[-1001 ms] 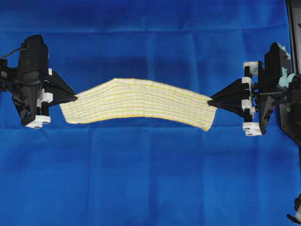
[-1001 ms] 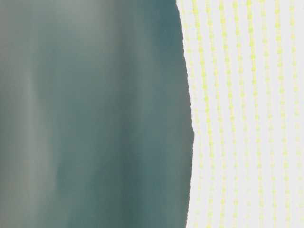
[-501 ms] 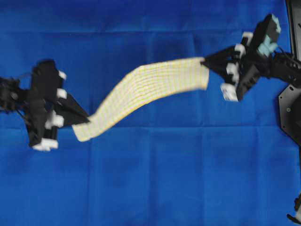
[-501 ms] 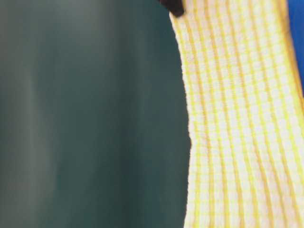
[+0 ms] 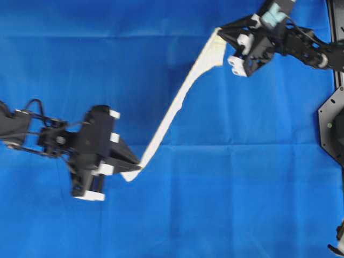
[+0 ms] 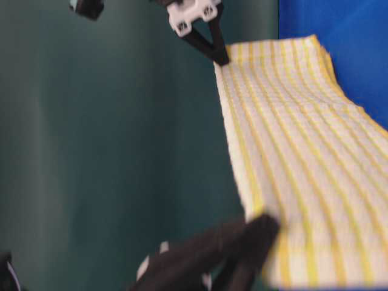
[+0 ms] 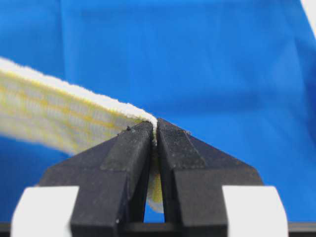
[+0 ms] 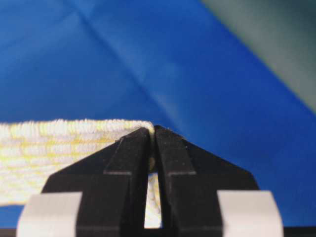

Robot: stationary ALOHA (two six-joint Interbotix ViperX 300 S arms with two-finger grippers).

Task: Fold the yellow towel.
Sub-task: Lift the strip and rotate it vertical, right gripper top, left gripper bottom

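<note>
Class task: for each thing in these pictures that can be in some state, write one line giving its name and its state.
Yellow towel: lifted off the sheet, stretched between both grippers, seen nearly edge-on from above.
Left gripper: shut on one towel end.
Right gripper: shut on the other end.
Blue sheet: spread flat, faintly creased.

Yellow towel [image 5: 172, 107] stretched diagonally between left hand [image 5: 137, 167], right hand [image 5: 219, 33].

Blue sheet [image 5: 215, 204] covers whole work surface in overhead view; faint crease lines cross it, one horizontal near the middle, others vertical. Black panel [image 5: 336, 37] at right edge. Table-level view: dull green backdrop [image 6: 91, 151] fills left side, blue sheet at upper right.
</note>
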